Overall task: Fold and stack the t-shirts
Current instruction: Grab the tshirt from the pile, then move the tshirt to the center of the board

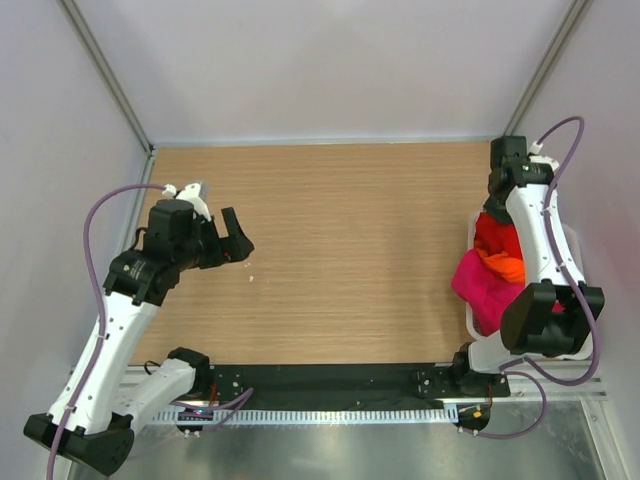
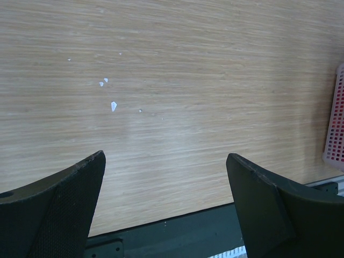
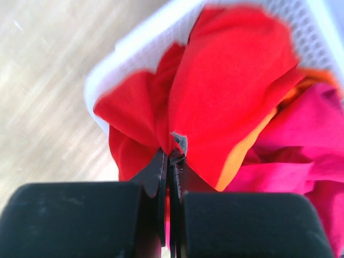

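Right jaws pinch the red shirt [image 3: 231,91] in the basket [image 3: 137,47]; left jaws gape wide. Lifting may drag the tangled orange shirt [image 3: 244,153] along.

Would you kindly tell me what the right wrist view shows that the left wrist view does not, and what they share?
Only the right wrist view: the right tool shut on a fold of the red t-shirt, with the orange t-shirt and magenta-pink t-shirt bunched beside it. Only the left wrist view: the left tool open, with a few white specks on the wood. Both: the wooden table and the white lattice basket, just a sliver at the right edge of the left wrist view.
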Available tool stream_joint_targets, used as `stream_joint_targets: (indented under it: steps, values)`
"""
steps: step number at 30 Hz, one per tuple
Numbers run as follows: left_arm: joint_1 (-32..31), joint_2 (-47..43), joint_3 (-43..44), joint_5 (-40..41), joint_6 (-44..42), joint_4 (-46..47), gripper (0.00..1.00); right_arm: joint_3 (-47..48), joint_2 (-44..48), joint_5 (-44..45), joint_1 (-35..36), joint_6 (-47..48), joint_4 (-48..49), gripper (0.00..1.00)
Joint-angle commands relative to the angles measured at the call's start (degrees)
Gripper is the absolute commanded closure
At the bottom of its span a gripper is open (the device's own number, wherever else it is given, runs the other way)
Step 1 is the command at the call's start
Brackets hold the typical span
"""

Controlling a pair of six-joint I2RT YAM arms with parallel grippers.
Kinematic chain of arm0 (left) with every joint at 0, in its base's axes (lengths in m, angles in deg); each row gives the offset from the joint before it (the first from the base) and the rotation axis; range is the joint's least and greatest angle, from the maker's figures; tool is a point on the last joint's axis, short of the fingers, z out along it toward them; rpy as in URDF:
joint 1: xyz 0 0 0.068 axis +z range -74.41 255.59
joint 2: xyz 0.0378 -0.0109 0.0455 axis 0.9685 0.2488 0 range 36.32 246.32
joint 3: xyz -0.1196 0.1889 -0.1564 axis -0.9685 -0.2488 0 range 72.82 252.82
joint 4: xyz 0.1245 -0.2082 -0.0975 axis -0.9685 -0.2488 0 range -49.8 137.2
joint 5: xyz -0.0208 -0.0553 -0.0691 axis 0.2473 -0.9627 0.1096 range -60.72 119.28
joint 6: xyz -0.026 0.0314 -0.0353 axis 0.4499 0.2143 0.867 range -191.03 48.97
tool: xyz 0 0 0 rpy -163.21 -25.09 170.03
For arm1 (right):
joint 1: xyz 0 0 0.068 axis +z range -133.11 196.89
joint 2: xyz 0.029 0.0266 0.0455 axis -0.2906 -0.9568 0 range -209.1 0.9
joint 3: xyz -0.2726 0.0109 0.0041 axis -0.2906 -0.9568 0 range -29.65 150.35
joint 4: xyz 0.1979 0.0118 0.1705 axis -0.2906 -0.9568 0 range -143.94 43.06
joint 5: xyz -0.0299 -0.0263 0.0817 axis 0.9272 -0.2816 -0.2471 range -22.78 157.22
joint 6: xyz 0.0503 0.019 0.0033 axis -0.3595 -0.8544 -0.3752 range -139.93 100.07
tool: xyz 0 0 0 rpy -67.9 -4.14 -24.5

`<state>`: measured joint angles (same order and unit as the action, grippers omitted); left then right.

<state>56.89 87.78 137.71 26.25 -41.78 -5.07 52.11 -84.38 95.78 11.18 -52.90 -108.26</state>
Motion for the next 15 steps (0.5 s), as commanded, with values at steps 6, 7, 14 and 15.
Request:
stream_joint_targets:
  steps: [6, 7, 14, 15]
  values:
    - [-0.72, -1.10, 4.20, 0.83, -2.27, -0.99, 0.06, 28.24, -1.12, 9.06, -0.17, 1.06, -1.35, 0.99]
    - [-0.73, -1.10, 4.72, 1.00, -2.45, -0.99, 0.06, 30.46, -1.03, 8.54, -0.09, 1.68, -0.04, 0.99]
    - [-0.90, -1.37, 7.27, 2.24, -1.75, -1.69, 0.06, 43.83, -0.24, -15.60, 3.25, 4.06, 14.11, 0.99]
    - [-0.81, -1.10, 7.71, 2.24, -1.31, -1.78, 0.06, 46.71, -0.94, -18.16, 5.69, 2.75, 14.73, 0.99]
